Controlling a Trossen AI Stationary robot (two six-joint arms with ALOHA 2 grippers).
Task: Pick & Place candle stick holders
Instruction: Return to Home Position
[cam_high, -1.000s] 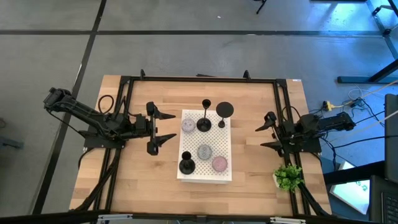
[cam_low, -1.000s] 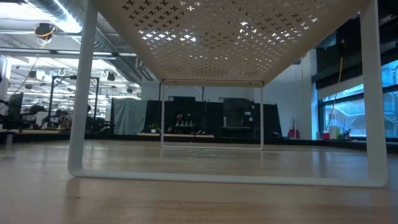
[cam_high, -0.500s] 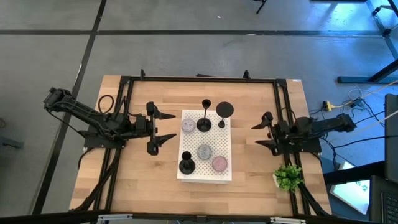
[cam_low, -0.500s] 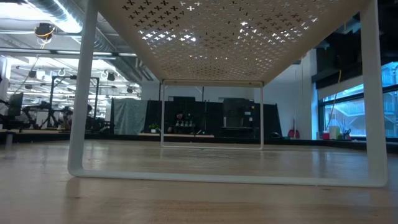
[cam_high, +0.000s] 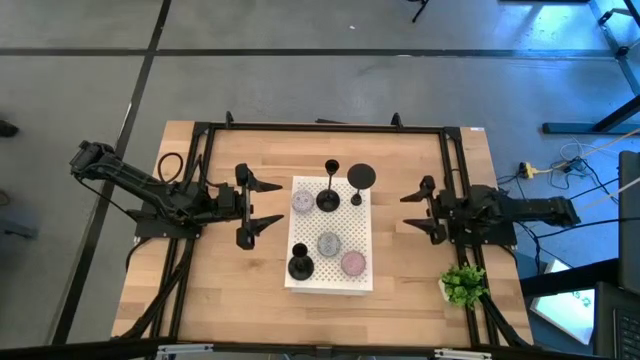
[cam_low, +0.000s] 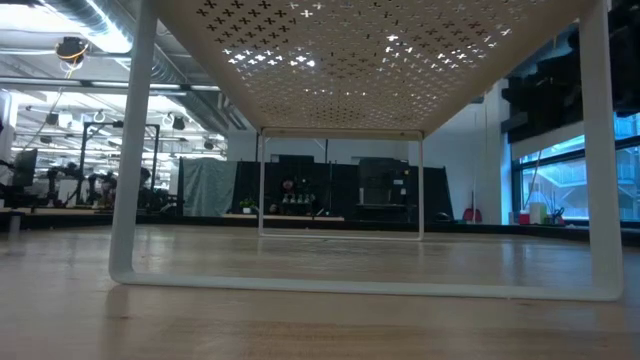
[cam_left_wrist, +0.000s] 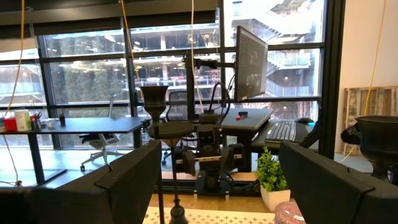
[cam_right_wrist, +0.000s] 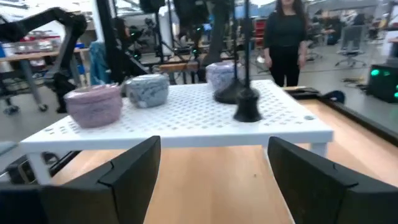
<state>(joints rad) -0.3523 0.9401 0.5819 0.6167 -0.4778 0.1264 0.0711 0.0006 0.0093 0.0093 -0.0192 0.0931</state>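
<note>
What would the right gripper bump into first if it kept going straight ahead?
Probably the side edge of the white shelf. The right gripper points at it with open jaws; height is unclear, so it might slide underneath.

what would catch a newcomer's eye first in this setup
First the white perforated shelf at the middle of the wooden table, carrying three black candle stick holders and three small candles. Then the left claw and right claw flanking it, both open and empty, pointing at the shelf. A small green plant sits near the right claw, at the table's edge.
</note>
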